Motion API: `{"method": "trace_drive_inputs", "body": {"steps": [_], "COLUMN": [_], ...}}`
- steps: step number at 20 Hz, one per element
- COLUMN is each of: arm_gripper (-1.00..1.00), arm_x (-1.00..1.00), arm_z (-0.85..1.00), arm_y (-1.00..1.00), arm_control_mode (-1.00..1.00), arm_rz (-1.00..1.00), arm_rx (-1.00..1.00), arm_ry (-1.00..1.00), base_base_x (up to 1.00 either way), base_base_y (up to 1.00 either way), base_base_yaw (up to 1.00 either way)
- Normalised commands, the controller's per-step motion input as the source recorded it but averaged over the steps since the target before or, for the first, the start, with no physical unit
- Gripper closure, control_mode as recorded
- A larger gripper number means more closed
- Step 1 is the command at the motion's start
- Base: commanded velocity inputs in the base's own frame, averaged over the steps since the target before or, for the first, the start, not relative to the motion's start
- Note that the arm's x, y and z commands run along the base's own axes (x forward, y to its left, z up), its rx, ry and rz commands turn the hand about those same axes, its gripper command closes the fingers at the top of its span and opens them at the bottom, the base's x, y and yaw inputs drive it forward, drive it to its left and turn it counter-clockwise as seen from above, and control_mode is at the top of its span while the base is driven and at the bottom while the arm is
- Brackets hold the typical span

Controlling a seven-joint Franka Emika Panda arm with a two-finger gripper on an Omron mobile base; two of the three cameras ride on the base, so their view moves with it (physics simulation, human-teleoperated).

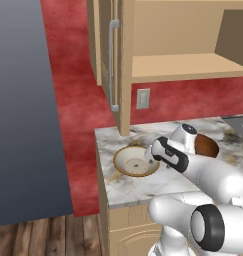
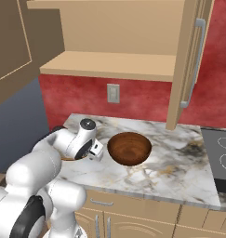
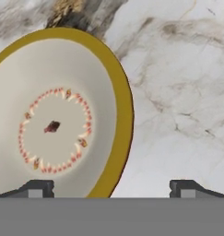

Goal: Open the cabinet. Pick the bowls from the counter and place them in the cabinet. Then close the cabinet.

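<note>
Reaching down over the marble surface [image 1: 138, 187], the white arm holds its pincer [image 3: 111, 188] spread wide and empty just above the cream bowl [image 1: 135, 161]. In the hand view, the bowl fills the left half of the frame, its tan-gold rim curving down between the two dark fingertips [image 3: 37, 188], one tip over the bowl's inside, the other over bare marble at lower right. The rim sits between the jaws but nothing is gripped yet.

In the left base view, the cream bowl lies at centre, near the surface's left end. The brown bowl [image 2: 129, 148] sits at the middle of the right base view, just beside the arm's wrist and apart from the cream bowl. Above, across the top of both base views, the cabinet [image 2: 109, 65] stands open, its inner shelf bare and its door [image 2: 191, 65] swung outward.

Judging by this, the cabinet is already opened and the first pick is under way. Next, the pincer would need to lower onto the rim and clench before lifting toward the shelf.
</note>
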Motion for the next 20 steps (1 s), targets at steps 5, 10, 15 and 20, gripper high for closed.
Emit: {"method": "trace_drive_inputs", "body": {"steps": [5, 10, 15, 20], "arm_gripper": [-1.00, -1.00, -1.00, -1.00], "arm_x": [0.04, 0.07, 0.11, 0.13], "arm_z": [-0.17, -0.18, -0.16, -0.10], "arm_y": [0.00, 0.00, 0.00, 0.00], "arm_control_mode": [-1.00, -1.00, -1.00, -1.00], "arm_rz": [0.00, 0.00, 0.00, 0.00], "arm_rx": [0.00, 0.00, 0.00, 0.00], "arm_ry": [0.00, 0.00, 0.00, 0.00], "base_base_x": [0.00, 0.00, 0.00, 0.00], "base_base_y": [0.00, 0.00, 0.00, 0.00], "base_base_yaw": [0.00, 0.00, 0.00, 0.00]}}
